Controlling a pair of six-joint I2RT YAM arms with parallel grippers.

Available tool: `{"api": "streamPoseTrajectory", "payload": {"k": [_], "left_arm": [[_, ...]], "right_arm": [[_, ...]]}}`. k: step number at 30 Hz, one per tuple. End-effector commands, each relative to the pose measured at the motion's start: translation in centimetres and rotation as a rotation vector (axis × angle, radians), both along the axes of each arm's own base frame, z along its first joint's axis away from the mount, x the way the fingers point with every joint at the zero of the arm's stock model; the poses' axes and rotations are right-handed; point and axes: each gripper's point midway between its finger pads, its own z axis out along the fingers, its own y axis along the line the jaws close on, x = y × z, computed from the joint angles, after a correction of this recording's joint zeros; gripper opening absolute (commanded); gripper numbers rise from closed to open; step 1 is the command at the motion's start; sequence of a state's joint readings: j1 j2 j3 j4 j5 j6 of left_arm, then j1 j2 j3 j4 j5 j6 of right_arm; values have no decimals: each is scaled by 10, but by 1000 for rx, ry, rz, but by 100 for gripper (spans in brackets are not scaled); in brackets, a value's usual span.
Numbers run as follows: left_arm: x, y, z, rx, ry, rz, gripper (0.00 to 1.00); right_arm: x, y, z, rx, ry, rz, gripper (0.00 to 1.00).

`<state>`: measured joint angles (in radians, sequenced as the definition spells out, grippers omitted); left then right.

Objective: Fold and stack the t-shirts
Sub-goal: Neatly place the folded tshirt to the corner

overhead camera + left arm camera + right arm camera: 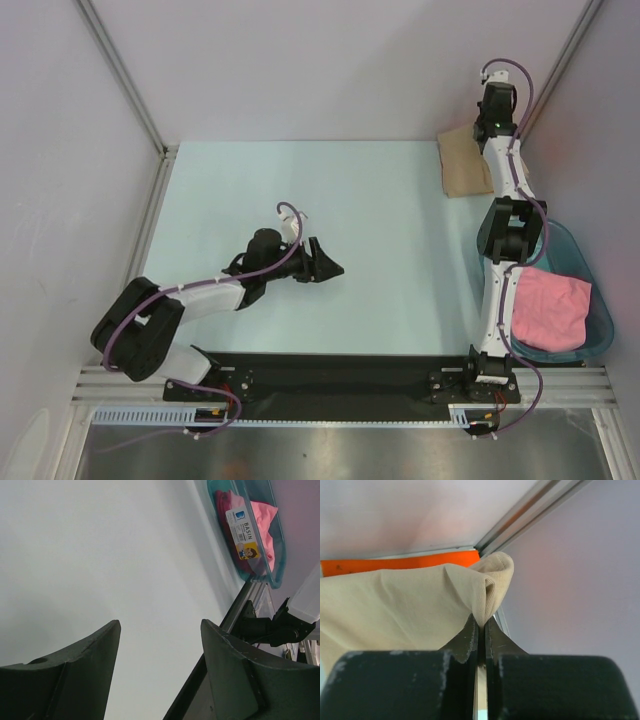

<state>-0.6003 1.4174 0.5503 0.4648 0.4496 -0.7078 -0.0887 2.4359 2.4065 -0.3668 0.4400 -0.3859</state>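
**Right claw pinches tan shirt beyond the tub**

The right gripper, fingers pressed together, nips a fold of the tan t-shirt beyond the teal tub. An orange t-shirt edge shows there too. The pink t-shirt lies bunched inside the tub. Well left of the tub, the left gripper is spread apart.

tan cloth tee: runs off the right wrist view's left edge; from above, the right arm overlaps its right side.
bright orange cloth tee: only a strip shows above the tan fold.
pink cloth tee: left part sits behind the right arm.
translucent teal plastic tub: cut by the left wrist view's top edge; its label has small print too fine to read.
left tool: finger bases are cut off below.
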Motion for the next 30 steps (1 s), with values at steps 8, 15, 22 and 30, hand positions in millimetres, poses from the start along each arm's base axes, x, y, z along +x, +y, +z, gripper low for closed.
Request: {"api": "streamPoseTrajectory", "payload": {"k": [8,15,22,30], "left_arm": [[16,-9,20,-50,-41,0,72],[9,1,32,-29,-67,26,72],[-14,16,55,-81,-124,77,100],[-46,50,52,-128,-74,199,100]], "right_arm": [[25,-47,-6,-91,-108,-93,73],[18,-61,57,-116,-220,-108,100],[-21,51,95,76,-183,44,100],[-128,250,82,391,-69,385,100]]}}
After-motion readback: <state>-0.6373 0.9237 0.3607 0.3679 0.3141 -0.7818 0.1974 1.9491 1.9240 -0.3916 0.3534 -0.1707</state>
